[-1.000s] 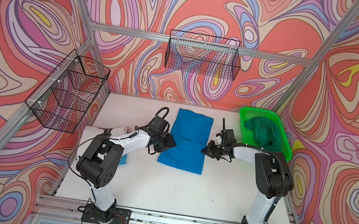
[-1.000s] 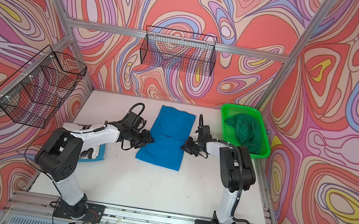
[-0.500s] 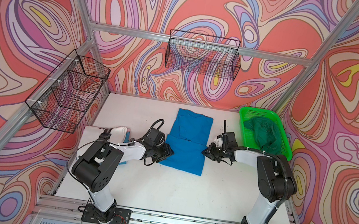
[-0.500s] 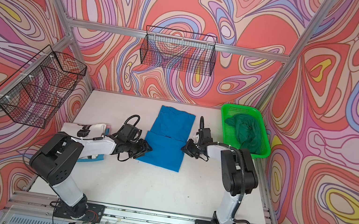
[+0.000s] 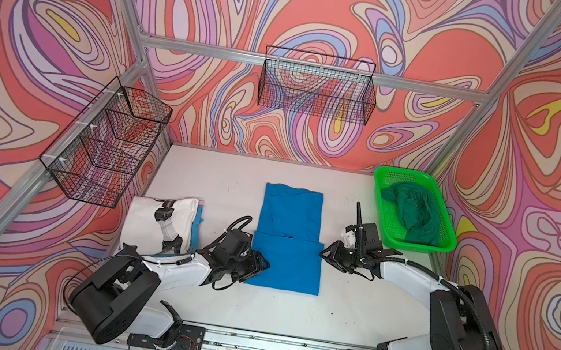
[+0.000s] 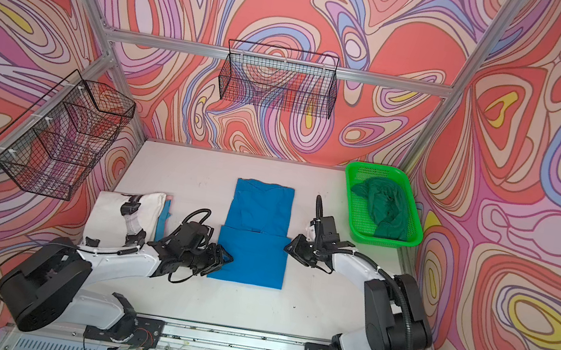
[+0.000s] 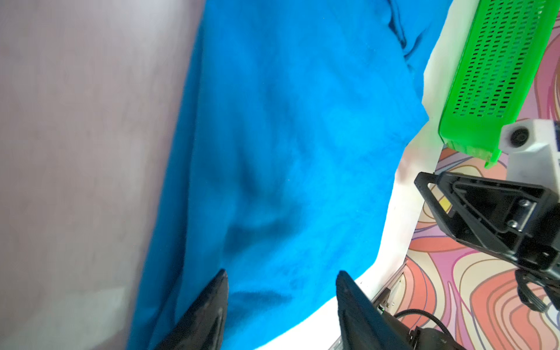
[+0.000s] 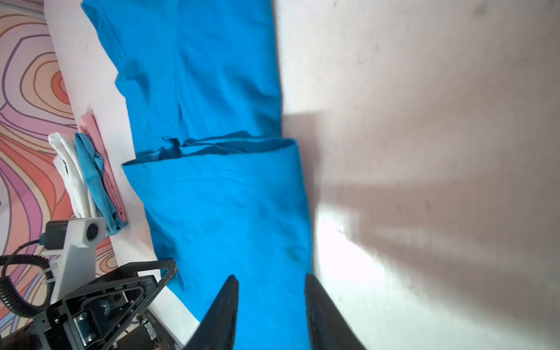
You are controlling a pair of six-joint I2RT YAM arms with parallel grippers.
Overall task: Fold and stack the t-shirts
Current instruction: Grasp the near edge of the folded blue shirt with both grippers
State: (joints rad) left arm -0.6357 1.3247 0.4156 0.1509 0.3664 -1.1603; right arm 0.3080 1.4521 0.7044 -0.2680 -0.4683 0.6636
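Observation:
A bright blue t-shirt (image 5: 289, 239) (image 6: 255, 233) lies flat mid-table, its near part doubled over. My left gripper (image 5: 262, 263) (image 6: 224, 257) (image 7: 282, 274) is open at the folded part's left edge, with the cloth (image 7: 288, 136) lying between its tips. My right gripper (image 5: 325, 254) (image 6: 291, 249) (image 8: 269, 277) is open at the right edge, over the shirt (image 8: 218, 197). At the left, a white printed t-shirt (image 5: 156, 217) (image 8: 68, 169) sits on a lighter blue one (image 5: 198, 222) (image 8: 94, 181). A dark green t-shirt (image 5: 411, 215) (image 6: 385, 209) lies crumpled in the basket.
The bright green mesh basket (image 5: 377, 184) (image 6: 349, 180) (image 7: 491, 75) stands at the back right. A pink cloth (image 8: 103, 169) lies under the left stack. Black wire baskets hang on the back wall (image 5: 316, 89) and the left wall (image 5: 105, 150). White table (image 5: 287, 312) stretches toward the front rail.
The right gripper's jaws have opened. Both grippers have moved toward the table's front along the blue shirt's sides, the left one farther.

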